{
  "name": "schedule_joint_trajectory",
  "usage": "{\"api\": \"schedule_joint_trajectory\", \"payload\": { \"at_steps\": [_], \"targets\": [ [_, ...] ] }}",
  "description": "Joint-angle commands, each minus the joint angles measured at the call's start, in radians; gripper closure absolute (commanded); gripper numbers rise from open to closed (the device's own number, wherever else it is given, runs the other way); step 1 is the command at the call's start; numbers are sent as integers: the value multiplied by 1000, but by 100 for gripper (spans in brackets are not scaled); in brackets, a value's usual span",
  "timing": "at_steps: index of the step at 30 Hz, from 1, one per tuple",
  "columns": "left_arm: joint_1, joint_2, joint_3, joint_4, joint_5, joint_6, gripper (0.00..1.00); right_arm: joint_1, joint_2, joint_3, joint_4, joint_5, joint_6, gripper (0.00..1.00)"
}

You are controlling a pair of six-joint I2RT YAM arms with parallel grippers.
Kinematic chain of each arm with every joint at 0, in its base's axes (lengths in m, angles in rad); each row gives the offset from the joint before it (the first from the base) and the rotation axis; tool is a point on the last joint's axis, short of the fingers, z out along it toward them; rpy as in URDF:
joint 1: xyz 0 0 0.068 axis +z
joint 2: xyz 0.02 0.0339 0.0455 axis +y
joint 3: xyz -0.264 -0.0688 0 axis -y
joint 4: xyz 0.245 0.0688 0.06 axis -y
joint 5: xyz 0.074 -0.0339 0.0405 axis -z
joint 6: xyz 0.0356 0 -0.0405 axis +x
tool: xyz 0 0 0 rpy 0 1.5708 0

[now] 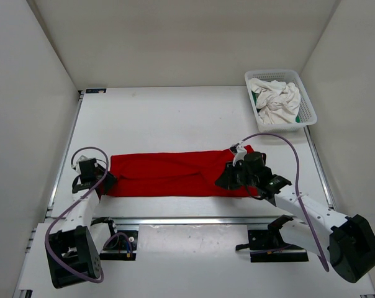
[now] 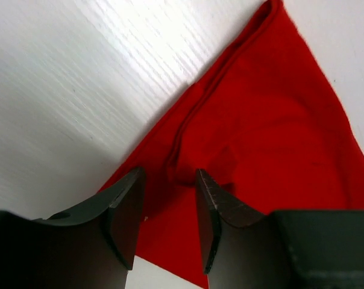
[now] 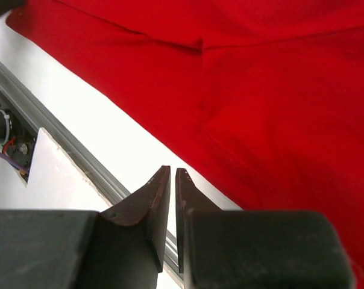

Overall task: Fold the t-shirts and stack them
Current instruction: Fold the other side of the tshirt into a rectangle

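A white plastic mesh basket (image 1: 271, 73) stood at the far right corner of the white counter (image 1: 175, 118). Inside it lay a crumpled white cloth t-shirt (image 1: 275, 98), heaped to about the level of the rim and filling most of the basket. At the near right corner of the basket a small sliver of green cloth t-shirt (image 1: 297, 118) showed beneath the white one; a little more of it showed at the basket's left side.

The bright red cloth t-shirt (image 1: 169, 174) lay outside the basket, well apart from it, folded into 1 long band running left to right across the near middle of the counter. A crease ran along its length, and its near edge lay close to the grey metal rail (image 1: 194, 219) at the counter's front.

The left claw (image 1: 107, 180) was at the left end of the red band. In the left wrist view its 2 fingers (image 2: 125, 211) stood released, with a clear gap between them, low over a puckered fold of the red shirt (image 2: 278, 138); the cloth and a patch of bare counter showed through the gap.

The right claw (image 1: 225, 180) was at the right end of the band. In the right wrist view its fingers (image 3: 158, 205) were clenched almost together with nothing between them, tips over bare counter just beside the near edge of the red shirt (image 3: 260, 90).
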Motion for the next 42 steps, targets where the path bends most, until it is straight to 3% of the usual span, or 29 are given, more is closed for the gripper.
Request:
{"api": "schedule_joint_trajectory", "payload": {
  "at_steps": [1,6,12,17,21,28,34,38,40,42],
  "targets": [
    [-4,-13,-25,47,46,-46,49,6,-19,-15,61,-5,7,92],
    [-41,2,-39,117,58,-97,53,15,-2,-9,61,-2,3,92],
    [-15,43,-26,190,68,-117,81,15,6,-6,60,-13,3,91],
    [-30,124,123,175,69,-84,100,8,38,-9,55,15,2,91],
    [-29,118,175,152,34,-46,100,8,44,-19,58,24,10,92],
    [-9,91,113,150,17,-5,99,3,61,-35,49,46,14,93],
    [15,94,27,175,-20,-18,86,-11,50,-45,43,46,25,92],
    [36,105,22,166,-12,-21,71,-23,18,-52,32,56,31,92],
    [42,68,37,158,-1,-24,57,-43,9,-45,23,58,30,92],
    [51,16,57,149,-11,-31,52,-73,7,-44,20,56,36,92]
  ]
}}
